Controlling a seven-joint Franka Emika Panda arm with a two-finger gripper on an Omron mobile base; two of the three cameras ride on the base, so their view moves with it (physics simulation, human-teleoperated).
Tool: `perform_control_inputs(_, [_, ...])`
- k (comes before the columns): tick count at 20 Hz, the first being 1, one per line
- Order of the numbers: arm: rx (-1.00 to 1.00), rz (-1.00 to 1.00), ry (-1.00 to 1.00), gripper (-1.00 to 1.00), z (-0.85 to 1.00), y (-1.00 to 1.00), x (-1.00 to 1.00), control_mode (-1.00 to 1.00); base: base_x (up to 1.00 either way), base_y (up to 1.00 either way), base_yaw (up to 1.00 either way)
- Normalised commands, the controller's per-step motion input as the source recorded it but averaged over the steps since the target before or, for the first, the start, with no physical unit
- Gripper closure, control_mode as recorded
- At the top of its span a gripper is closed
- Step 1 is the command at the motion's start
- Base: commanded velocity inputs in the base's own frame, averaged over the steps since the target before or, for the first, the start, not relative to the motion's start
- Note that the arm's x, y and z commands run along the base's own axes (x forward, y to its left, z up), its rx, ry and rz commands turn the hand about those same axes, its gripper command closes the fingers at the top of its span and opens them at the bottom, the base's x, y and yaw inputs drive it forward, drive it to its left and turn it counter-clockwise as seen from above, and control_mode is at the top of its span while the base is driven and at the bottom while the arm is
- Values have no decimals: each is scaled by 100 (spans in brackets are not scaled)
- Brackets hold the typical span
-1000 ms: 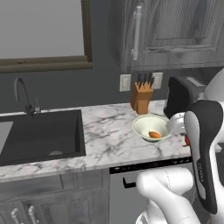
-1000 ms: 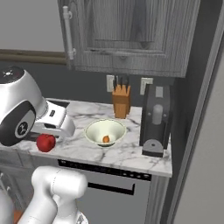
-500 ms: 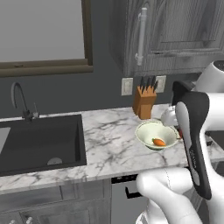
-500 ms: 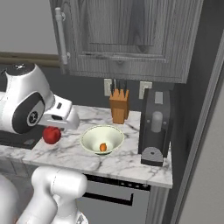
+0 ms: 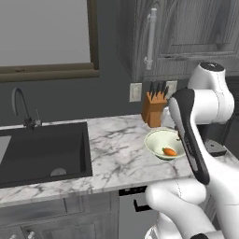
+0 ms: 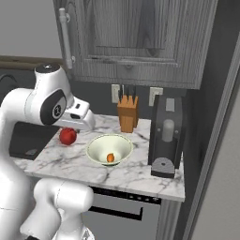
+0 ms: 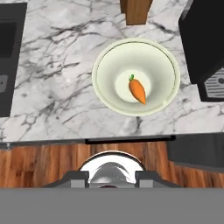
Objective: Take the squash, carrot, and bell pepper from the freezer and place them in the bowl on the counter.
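Gripper looks closed on the bell pepper: in the right base view the red vegetable hangs tight under the hand, clear of the counter, though the fingers themselves are buried behind it, so I judge the grip rather than see it. Ahead of the hand and a little below sits the bowl, with the carrot lying in its middle, leafy tip pointing away from the hand. So the carrot is delivered, the pepper is on its way, and the squash I take to be a step not yet done, since nothing else lies in the bowl. The next move calls for carrying the pepper forward until it hangs over the bowl's hollow, lowering it, then opening the jaws so it drops beside the carrot and not on the rim. Beyond the bowl stands the knife block; to the bowl's far side is a dark coffee machine, cut off at the edge of the hand view. Left of the hand lies the black sink. In the left base view the arm's own link covers the bowl's right rim.
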Motion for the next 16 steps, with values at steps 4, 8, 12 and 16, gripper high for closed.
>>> perform_control_inputs(4, [0, 0, 1, 100, -68, -18, 41, -100, 0, 0, 0])
perform_control_inputs(8, [0, 0, 0, 100, -72, -18, 53, -100, 0, 0, 0])
perform_control_inputs(12, [0, 0, 0, 100, -59, -23, 52, -100, 0, 0, 0])
perform_control_inputs(16, [0, 0, 0, 100, -45, -9, 63, -100, 0, 0, 0])
